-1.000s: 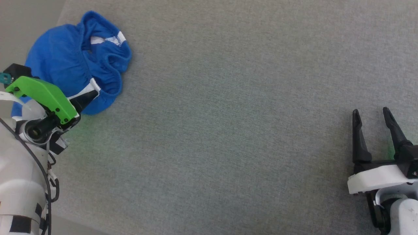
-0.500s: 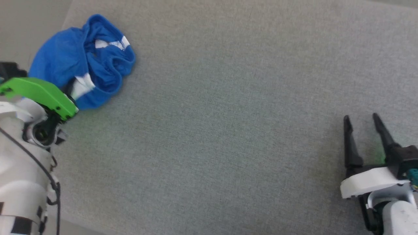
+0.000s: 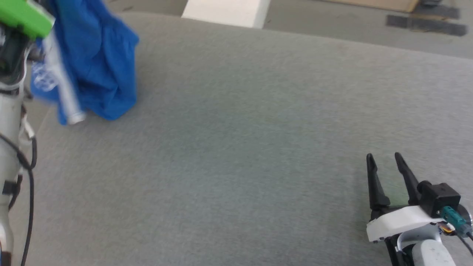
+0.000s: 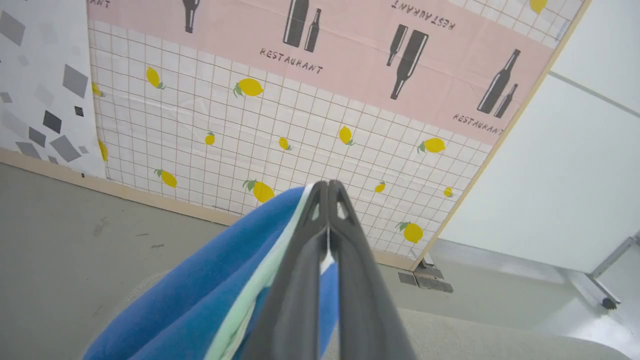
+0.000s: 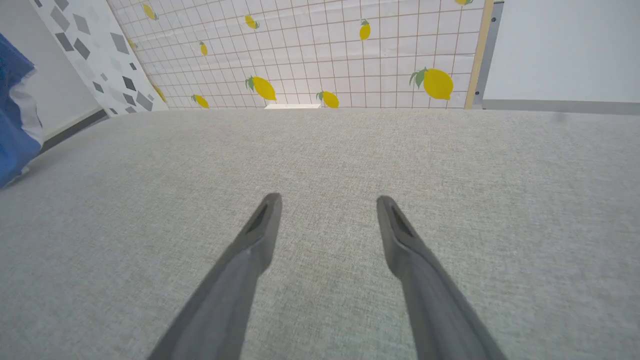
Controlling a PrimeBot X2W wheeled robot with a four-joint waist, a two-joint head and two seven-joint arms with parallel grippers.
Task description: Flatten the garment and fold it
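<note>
The garment (image 3: 96, 55), bright blue with a white side stripe, hangs bunched at the upper left of the head view, its lower end near the grey table. My left gripper (image 4: 328, 187) is shut on the garment's (image 4: 200, 300) white-trimmed edge, and the cloth drapes down to the left of the fingers. That arm's green wrist cover (image 3: 22, 16) sits at the top left corner. My right gripper (image 3: 384, 159) stands open low over the table at the lower right, nothing between its fingers (image 5: 260, 225). A blue fold of the garment (image 5: 12, 125) shows at the far left of the right wrist view.
The grey fabric table (image 3: 258, 129) spreads across the middle. Its far edge runs along the top, with a white block (image 3: 225, 11) and dark floor strips (image 3: 425, 24) beyond. A lemon-patterned wall (image 4: 250, 125) stands behind.
My left gripper closed on the garment's edge and raised it off the table, so it now hangs. The head camera tilted up. The right gripper stayed open.
</note>
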